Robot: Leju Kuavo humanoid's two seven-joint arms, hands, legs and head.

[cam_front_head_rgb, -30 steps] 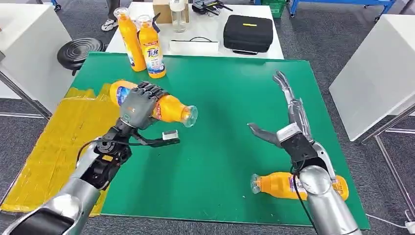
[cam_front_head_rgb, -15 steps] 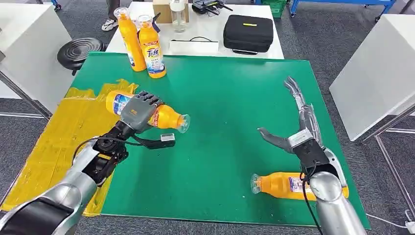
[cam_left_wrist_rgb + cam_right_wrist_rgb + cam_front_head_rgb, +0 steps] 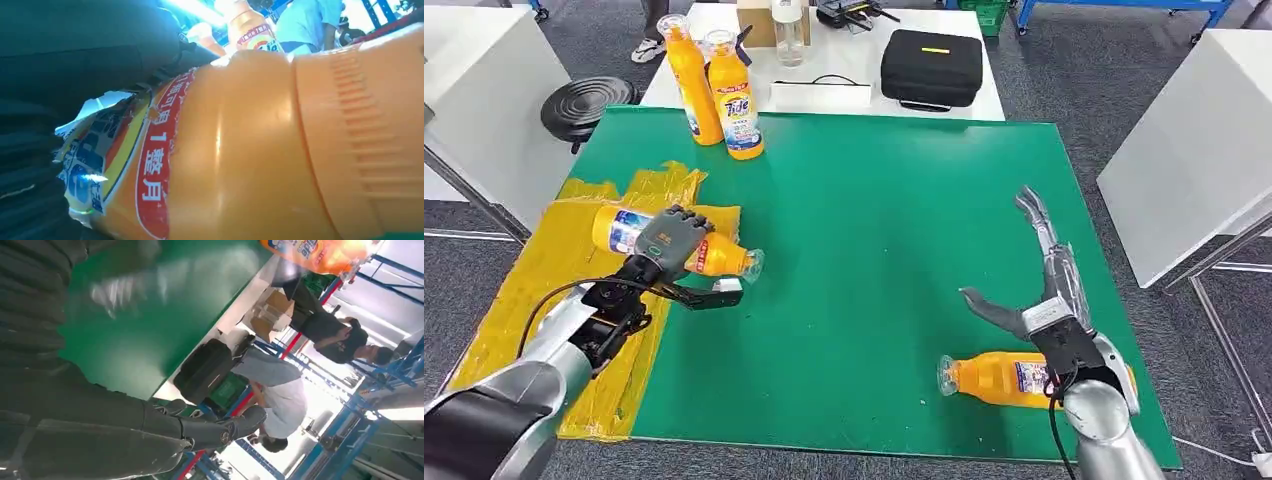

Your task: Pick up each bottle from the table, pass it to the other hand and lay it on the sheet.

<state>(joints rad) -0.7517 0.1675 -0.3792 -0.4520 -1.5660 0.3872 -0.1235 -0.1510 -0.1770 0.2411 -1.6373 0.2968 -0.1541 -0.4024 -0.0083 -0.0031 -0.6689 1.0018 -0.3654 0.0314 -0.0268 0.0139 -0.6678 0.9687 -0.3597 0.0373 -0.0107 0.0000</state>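
Observation:
My left hand (image 3: 667, 240) grips an orange bottle (image 3: 716, 256) lying sideways, its base over the yellow sheet (image 3: 544, 290) and its neck over the green mat (image 3: 864, 220). The same orange bottle (image 3: 240, 150) with its red label sits close against my left hand (image 3: 45, 165). A second orange bottle (image 3: 999, 378) lies on the mat near the front right, partly hidden by my right arm. My right hand (image 3: 1039, 275) hovers open above the mat beyond that bottle, fingers straight and apart. Two more orange bottles (image 3: 714, 85) stand upright at the mat's far left edge.
A white table behind the mat carries a black case (image 3: 930, 66), a box and a clear bottle (image 3: 788, 30). A black stool (image 3: 584, 105) stands at far left. White tables flank both sides. People stand beyond the table (image 3: 280, 405).
My left hand has carried its bottle leftward and toward me, from over the mat to the sheet's edge. My right hand has drawn back to the right and nearer.

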